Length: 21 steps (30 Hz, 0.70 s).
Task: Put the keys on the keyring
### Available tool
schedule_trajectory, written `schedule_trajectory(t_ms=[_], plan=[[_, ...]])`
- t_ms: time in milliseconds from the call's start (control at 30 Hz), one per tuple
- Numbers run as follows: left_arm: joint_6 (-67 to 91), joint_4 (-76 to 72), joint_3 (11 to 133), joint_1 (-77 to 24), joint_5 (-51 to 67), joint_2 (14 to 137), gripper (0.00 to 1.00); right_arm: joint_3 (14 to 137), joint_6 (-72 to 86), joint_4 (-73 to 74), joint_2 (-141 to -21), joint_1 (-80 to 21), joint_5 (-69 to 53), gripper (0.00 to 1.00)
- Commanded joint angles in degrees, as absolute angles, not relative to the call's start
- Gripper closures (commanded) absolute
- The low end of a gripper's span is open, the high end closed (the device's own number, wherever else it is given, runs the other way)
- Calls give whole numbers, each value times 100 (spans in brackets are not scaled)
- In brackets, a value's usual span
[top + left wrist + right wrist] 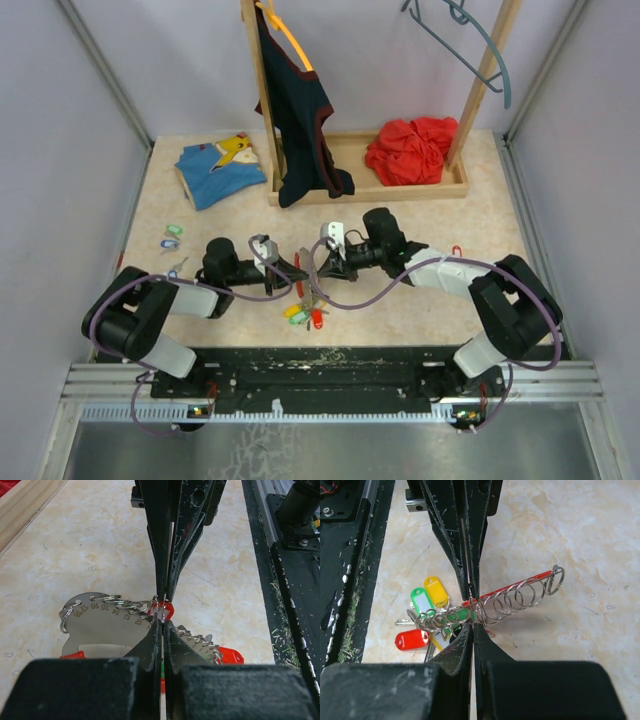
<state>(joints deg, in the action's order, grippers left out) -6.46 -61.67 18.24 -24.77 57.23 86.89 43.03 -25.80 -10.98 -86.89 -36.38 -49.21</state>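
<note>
Keys [422,601]: a tagged bunch (yellow, green and red tags) is lying on the desk [455,215] at 6 o'clock from the spot where the two tools are meeting. It seems to be hanging off the low end of the keyring, but the tangle is hiding the joint. Loose tagged keys [172,232] are sitting well apart, at 9 to 10 o'clock, near the desk's left edge.

Keyring [100,625]: a numbered metal plate with red plastic trim is carrying a row of split rings along its edge. It is riding tilted, its far end off the desk and casting a shadow.

Left tool [161,630]: fingers pressed together, pinching the keyring at a ring mid-row.
Right tool [472,629]: fingers pressed together, holding a red-tagged key at the same spot from the opposite side, tip to tip with the left.

Judgement: the step in hand is steadying the keyring and working the key onto one split ring. The right tool is carrying a red-tagged key.

To do it well:
- One tool is best used as the anchor on the plate.
- The other should be working the key onto the ring's coil with small motions.
- Twisting risks dragging the bunch at 6 o'clock.
- The anchor grip should hold while the free tool goes out to 9 o'clock.
</note>
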Motion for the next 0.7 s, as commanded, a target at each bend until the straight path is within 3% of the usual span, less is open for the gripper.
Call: schedule_trajectory(t_ms=[0, 667], plan=[[-691, -6583, 1775, -2514, 6033, 8778, 100, 4280, -2682, -1557, -8631, -3665, -5057, 100], [-605, -6610, 1779, -2515, 6064, 8804, 100, 4040, -2583, -1935, -8378, -3665, -5209, 100]])
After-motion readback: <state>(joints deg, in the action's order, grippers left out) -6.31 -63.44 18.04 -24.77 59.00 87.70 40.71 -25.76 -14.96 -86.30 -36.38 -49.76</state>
